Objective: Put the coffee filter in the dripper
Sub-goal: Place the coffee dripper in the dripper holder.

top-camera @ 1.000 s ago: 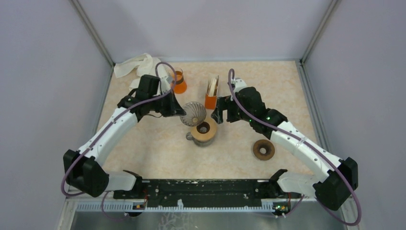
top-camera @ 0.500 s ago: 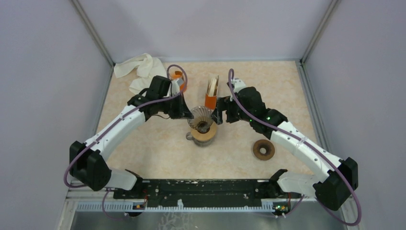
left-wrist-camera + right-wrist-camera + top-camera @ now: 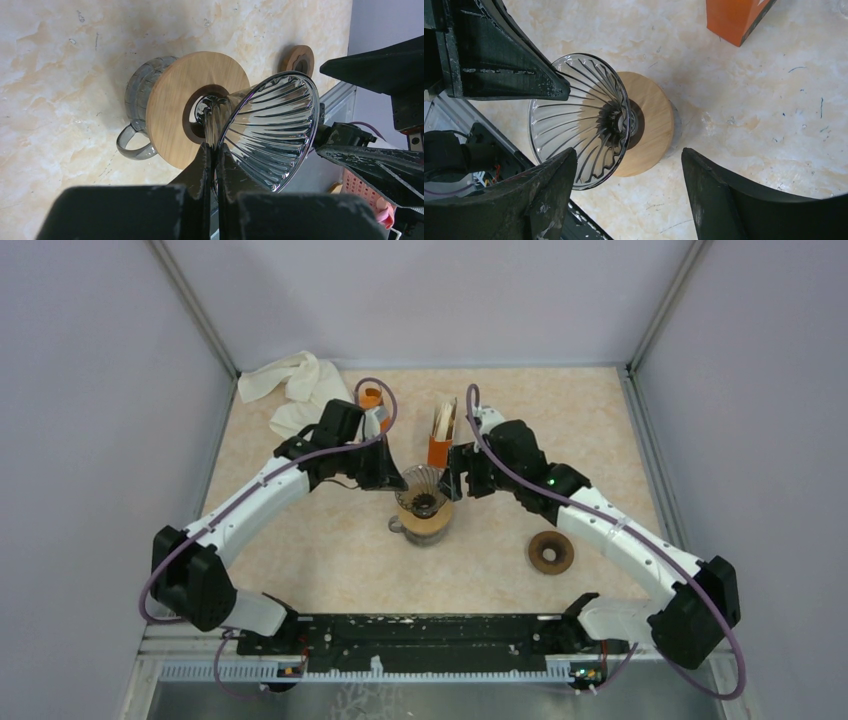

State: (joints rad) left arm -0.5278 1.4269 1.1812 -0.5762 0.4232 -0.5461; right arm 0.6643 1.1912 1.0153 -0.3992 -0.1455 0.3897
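Top external view, near to far: a dark wooden ring (image 3: 550,551) lies at 4 o'clock on the table (image 3: 300,540). At centre, a glass server (image 3: 398,528) wears a wooden collar (image 3: 427,523). The ribbed glass dripper (image 3: 421,483) tilts over it, narrow end at the collar's hole. The left gripper (image 3: 392,478) pinches the dripper's rim (fingers nearly together). The right gripper (image 3: 457,480) stands wide apart just beside it, holding nothing. Paper coffee filters (image 3: 445,418) stand in an orange holder (image 3: 439,451) at 12 o'clock, with a white cloth (image 3: 290,380) at 10.
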